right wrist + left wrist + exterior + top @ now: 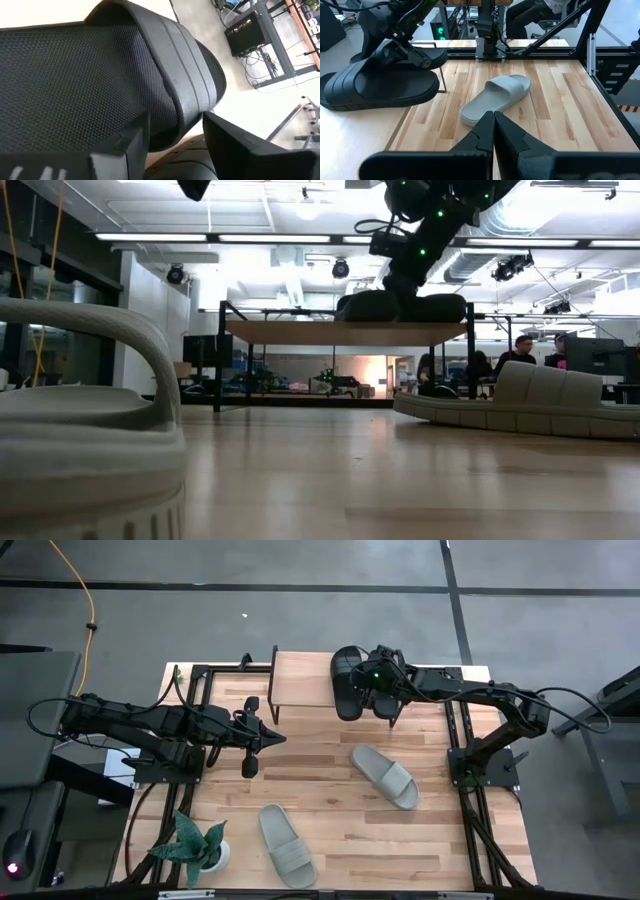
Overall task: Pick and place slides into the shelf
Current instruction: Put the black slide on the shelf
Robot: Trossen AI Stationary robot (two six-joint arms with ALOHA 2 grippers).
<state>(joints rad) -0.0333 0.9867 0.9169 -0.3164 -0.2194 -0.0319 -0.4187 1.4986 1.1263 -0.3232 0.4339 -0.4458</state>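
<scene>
Right pincer astride black slide

1. Two black slides sit side by side on top of the one shelf.
2. Two light grey slides lie on the table: one near the middle, one toward the near edge.
3. One small potted plant stands at a corner.
4. Two robot arms reach in, one from each side.
</scene>
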